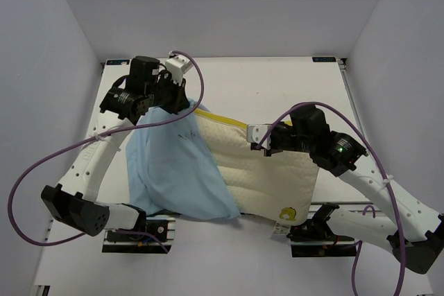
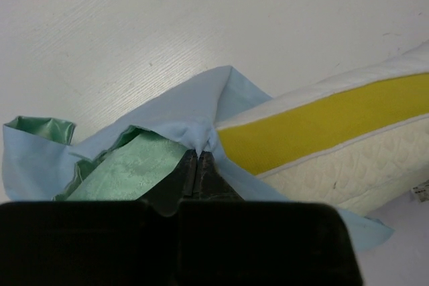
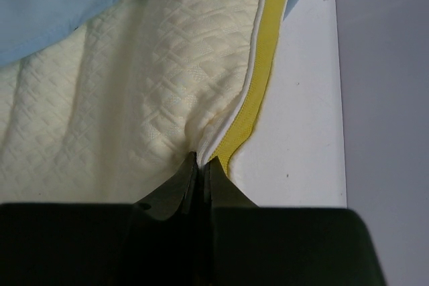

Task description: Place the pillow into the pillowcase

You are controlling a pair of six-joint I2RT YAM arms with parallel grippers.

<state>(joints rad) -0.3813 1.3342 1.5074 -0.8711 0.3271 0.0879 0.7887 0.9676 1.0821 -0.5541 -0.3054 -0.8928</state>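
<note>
The cream quilted pillow [image 1: 267,175] with a yellow rim lies across the middle of the table, its left part covered by the light blue pillowcase [image 1: 173,168]. My left gripper [image 1: 182,96] is shut on the pillowcase's blue hem at the pillow's far left corner. In the left wrist view the left gripper [image 2: 199,153] pinches that hem, with the pillowcase's shiny green inside [image 2: 124,169] to the left and the pillow's yellow rim [image 2: 315,125] to the right. My right gripper [image 1: 260,142] is shut on the pillow's far edge. The right gripper [image 3: 201,163] pinches the pillow [image 3: 134,98] beside its yellow rim [image 3: 258,92].
The white table [image 1: 277,81] is walled by grey panels on three sides. Purple cables [image 1: 41,164] loop beside both arms. A small yellow logo [image 1: 288,213] marks the pillow's near right corner, close to the right arm's base [image 1: 312,230].
</note>
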